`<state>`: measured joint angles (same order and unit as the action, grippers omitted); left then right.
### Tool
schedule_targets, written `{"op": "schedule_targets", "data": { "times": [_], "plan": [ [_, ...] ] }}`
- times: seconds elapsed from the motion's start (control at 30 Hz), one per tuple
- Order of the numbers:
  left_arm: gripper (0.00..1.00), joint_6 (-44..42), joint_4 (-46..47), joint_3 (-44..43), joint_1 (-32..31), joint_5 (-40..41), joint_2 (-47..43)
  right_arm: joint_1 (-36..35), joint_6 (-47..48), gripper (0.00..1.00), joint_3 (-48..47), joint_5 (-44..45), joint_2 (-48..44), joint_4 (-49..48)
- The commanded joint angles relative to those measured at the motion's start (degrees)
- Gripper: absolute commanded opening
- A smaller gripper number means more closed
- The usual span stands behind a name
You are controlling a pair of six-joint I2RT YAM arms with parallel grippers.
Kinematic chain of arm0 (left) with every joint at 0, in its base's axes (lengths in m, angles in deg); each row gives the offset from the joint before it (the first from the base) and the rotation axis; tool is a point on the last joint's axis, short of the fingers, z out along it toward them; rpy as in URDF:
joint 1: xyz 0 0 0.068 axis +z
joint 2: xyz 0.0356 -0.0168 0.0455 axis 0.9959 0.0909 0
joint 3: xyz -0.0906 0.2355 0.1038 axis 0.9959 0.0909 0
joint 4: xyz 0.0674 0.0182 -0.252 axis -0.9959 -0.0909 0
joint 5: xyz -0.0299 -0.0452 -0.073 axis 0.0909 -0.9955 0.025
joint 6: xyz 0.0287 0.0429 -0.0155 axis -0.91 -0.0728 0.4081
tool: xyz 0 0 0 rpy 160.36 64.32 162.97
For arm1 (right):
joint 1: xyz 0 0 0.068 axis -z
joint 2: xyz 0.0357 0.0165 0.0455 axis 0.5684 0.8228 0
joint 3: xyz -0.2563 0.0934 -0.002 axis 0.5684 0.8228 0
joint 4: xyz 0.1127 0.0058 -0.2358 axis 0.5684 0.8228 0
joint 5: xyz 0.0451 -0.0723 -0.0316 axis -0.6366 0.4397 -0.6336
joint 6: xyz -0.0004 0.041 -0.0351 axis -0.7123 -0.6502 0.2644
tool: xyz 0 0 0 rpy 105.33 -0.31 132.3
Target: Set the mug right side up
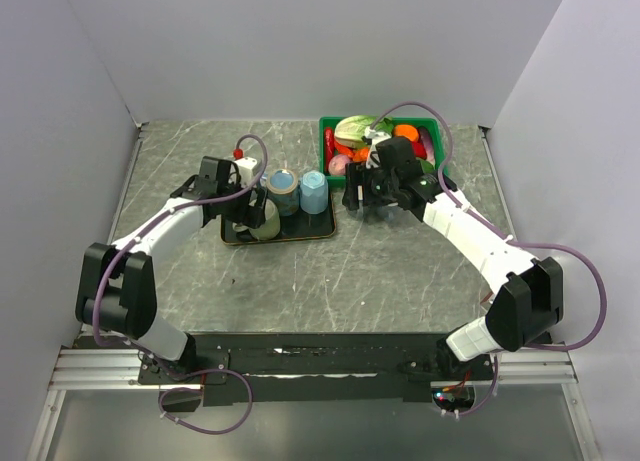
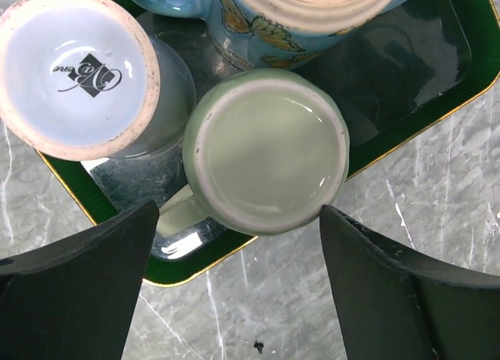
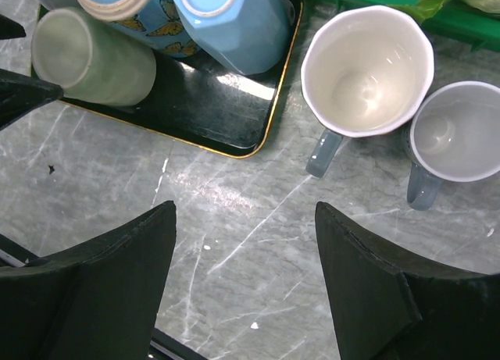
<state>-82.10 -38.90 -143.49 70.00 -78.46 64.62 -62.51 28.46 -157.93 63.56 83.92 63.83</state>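
From above, the left end effector (image 1: 248,209) hangs over the tray (image 1: 300,237), right above the green mug (image 1: 265,225). The right end effector (image 1: 365,203) hangs over the surface (image 1: 330,281) beside the tray, near a green bin (image 1: 324,141) of play food.

From the left wrist, the green mug sits near the tray's edge with its bottom up. The left fingers (image 2: 78,290) stand wide apart, one on each side of the mug, and do not touch it. They hold nothing. A pale mug (image 2: 78,71) just beside it is bottom up too. A butterfly mug (image 2: 297,16) stands just behind.

From the right wrist, the right fingers (image 3: 86,290) stand wide apart with nothing between them. A white mug (image 3: 367,59) and a grey mug (image 3: 457,130) stand the right way up on the surface, off the tray.

I think the work on the green mug has hardly begun. It has to be gripped, lifted, flipped over and set down.
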Motion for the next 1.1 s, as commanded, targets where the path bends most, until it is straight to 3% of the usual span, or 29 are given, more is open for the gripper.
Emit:
{"op": "schedule_targets", "data": {
  "times": [0.0,0.37,0.57,0.77,1.07],
  "plan": [
    [0.89,-2.0,1.8,1.2,0.1,-0.3,-0.1,-0.3,1.3,0.78,-2.0,1.6,0.6,0.5],
    [0.99,-2.5,0.8,1.5,0.2,-7.4,-0.2,-0.4,2.0,0.77,-3.5,1.9,2.5,0.6],
    [0.99,-3.7,-0.2,1.1,0.7,-8.7,0.6,-0.3,2.4,0.77,-3.5,2.5,2.6,0.6],
    [0.82,-3.3,-0.7,1.6,0.6,-9.2,2.5,-0.3,2.6,0.77,-3.4,2.8,2.7,0.6],
    [0.58,-1.9,2.2,2.8,0.4,-2.8,3.0,-0.3,2.4,0.77,-2.3,2.9,2.6,-0.3]
  ]
}}
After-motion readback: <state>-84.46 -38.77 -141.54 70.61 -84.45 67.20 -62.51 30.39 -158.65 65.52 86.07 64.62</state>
